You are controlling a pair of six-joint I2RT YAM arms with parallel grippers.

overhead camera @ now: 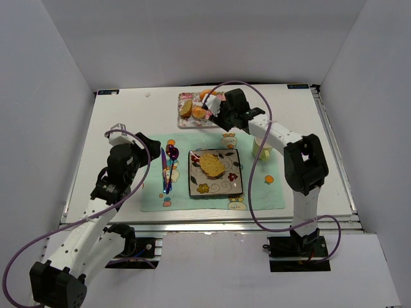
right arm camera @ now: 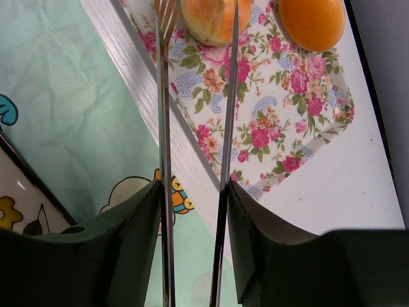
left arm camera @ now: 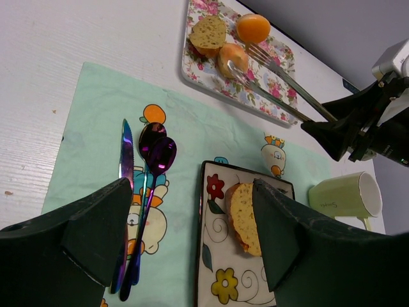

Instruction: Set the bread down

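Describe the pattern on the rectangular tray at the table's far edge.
The tray: pink roses, green leaves, blue paisley on white; clearest in right wrist view.

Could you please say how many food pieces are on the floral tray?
3: a tan wedge at the left end, an orange ball by the far edge, a round bun between the tongs' tips. None looks hidden.

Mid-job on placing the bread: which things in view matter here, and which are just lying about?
In the job: bread on the square plate; bun on the flowered tray; tongs held by the right gripper, jaws part open.
Lying about: knife, spoons, mug, placemat, the flowered tray's brown chunk and orange ball.
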